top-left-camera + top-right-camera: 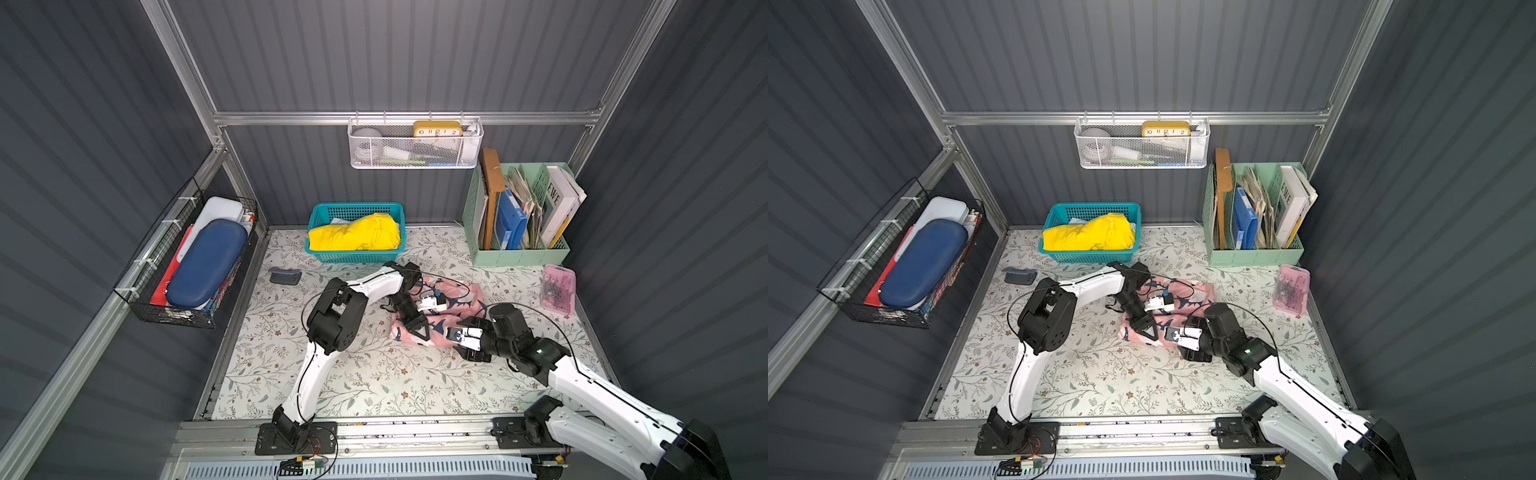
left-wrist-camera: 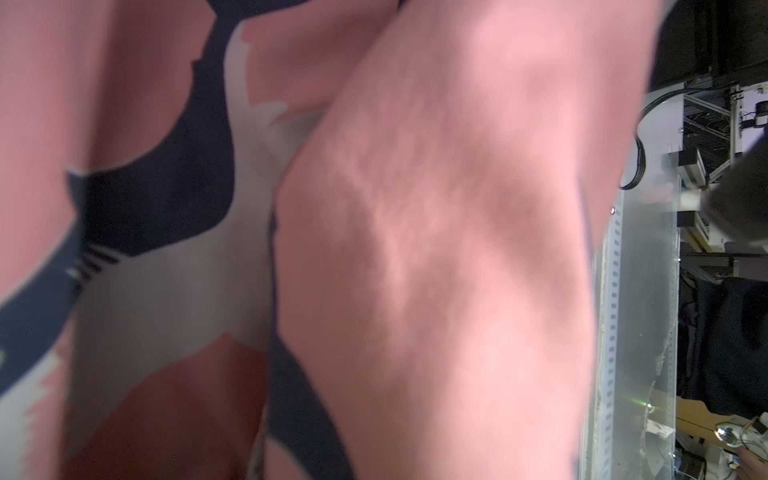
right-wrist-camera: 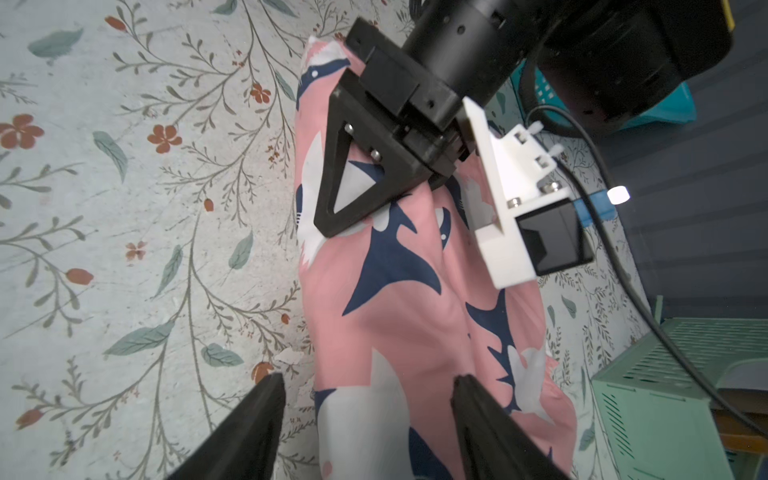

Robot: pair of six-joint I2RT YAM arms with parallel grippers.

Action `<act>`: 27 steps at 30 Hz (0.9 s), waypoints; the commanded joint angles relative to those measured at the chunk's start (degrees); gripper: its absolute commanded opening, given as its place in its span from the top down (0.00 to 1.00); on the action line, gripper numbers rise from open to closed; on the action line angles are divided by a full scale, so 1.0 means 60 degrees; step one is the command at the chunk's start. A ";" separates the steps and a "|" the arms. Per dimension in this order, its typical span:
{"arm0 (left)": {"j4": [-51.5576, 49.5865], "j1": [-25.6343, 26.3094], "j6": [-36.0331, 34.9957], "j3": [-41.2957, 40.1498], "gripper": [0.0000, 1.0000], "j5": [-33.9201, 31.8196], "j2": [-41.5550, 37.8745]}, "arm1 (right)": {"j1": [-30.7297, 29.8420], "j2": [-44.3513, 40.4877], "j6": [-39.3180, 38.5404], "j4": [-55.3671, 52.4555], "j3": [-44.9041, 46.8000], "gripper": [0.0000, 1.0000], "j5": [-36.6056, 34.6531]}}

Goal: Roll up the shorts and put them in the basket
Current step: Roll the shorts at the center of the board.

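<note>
Shorts [image 1: 436,328] lie diagonal (near-left to far-right) — right end effector [image 3: 370,384] agape; left end effector [image 1: 417,328] unclear.

The pink shark-print shorts [image 1: 1198,293] lie bunched on the floral table [image 1: 1100,382], near the teal basket [image 1: 1088,254], with the left gripper [image 1: 1147,330] down on their fabric and the right gripper [image 1: 1183,338] at their adjacent edge.

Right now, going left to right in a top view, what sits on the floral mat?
Grey plastic piece → teal basket holding a yellow cloth → shorts → pink see-through box.
</note>
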State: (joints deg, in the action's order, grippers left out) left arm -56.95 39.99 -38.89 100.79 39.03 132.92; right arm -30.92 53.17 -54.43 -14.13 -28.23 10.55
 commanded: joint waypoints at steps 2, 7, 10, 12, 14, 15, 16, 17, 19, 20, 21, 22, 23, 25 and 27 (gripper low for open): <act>-0.0440 -0.0027 0.0139 -0.0099 0.66 -0.0598 0.0754 | -0.0108 0.0661 -0.0577 0.0315 0.0029 0.30 -0.0666; -0.0425 -0.0074 0.0118 -0.0107 0.66 -0.0588 0.0774 | -0.0166 0.1754 -0.0839 0.1417 0.0178 0.29 -0.1075; -0.0371 -0.0073 0.0106 -0.0178 0.66 -0.0542 0.0728 | -0.0179 0.2629 -0.0824 0.1554 -0.0144 0.29 -0.1379; -0.0341 -0.0076 0.0091 -0.0241 0.66 -0.0528 0.0659 | -0.0207 0.3232 -0.0656 0.1537 -0.0366 0.29 -0.1752; -0.0281 -0.0074 0.0096 -0.0332 0.66 -0.0528 0.0568 | -0.0209 0.3551 -0.0802 0.1585 -0.0437 0.30 -0.1950; -0.0274 -0.0080 0.0090 -0.0337 0.66 -0.0505 0.0544 | -0.0209 0.3652 -0.0829 0.1620 -0.0437 0.31 -0.1994; -0.0273 -0.0080 0.0081 -0.0363 0.66 -0.0472 0.0524 | -0.0209 0.3752 -0.0755 0.1653 -0.0451 0.33 -0.2036; -0.0269 -0.0074 0.0088 -0.0339 0.66 -0.0456 0.0515 | -0.0196 0.3876 -0.0685 0.1705 -0.0444 0.35 -0.2065; -0.0293 -0.0081 0.0081 -0.0336 0.66 -0.0409 0.0494 | -0.0168 0.4111 -0.0658 0.1720 -0.0440 0.39 -0.2009; -0.0279 -0.0087 0.0081 -0.0376 0.65 -0.0371 0.0466 | -0.0152 0.4239 -0.0641 0.1626 -0.0486 0.44 -0.1915; -0.0236 -0.0098 0.0095 -0.0458 0.64 -0.0353 0.0402 | -0.0138 0.4363 -0.0594 0.1531 -0.0546 0.50 -0.1826; -0.0151 -0.0131 0.0099 -0.0583 0.62 -0.0309 0.0302 | -0.0121 0.4495 -0.0529 0.1339 -0.0660 0.60 -0.1742; -0.0051 -0.0158 0.0123 -0.0737 0.56 -0.0287 0.0160 | -0.0114 0.4596 -0.0481 0.1138 -0.0753 0.73 -0.1644; 0.0269 -0.0247 0.0189 -0.1102 0.41 -0.0297 -0.0173 | -0.0097 0.4676 -0.0478 0.0986 -0.0839 1.00 -0.1485; 0.0696 -0.0266 0.0292 -0.1555 0.26 -0.0449 -0.0625 | -0.0042 0.4607 -0.0473 0.0996 -0.0803 1.00 -0.1307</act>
State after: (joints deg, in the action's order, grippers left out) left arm -55.18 39.03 -38.46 95.55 43.51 129.69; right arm -31.66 80.34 -58.02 -4.99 -32.56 1.10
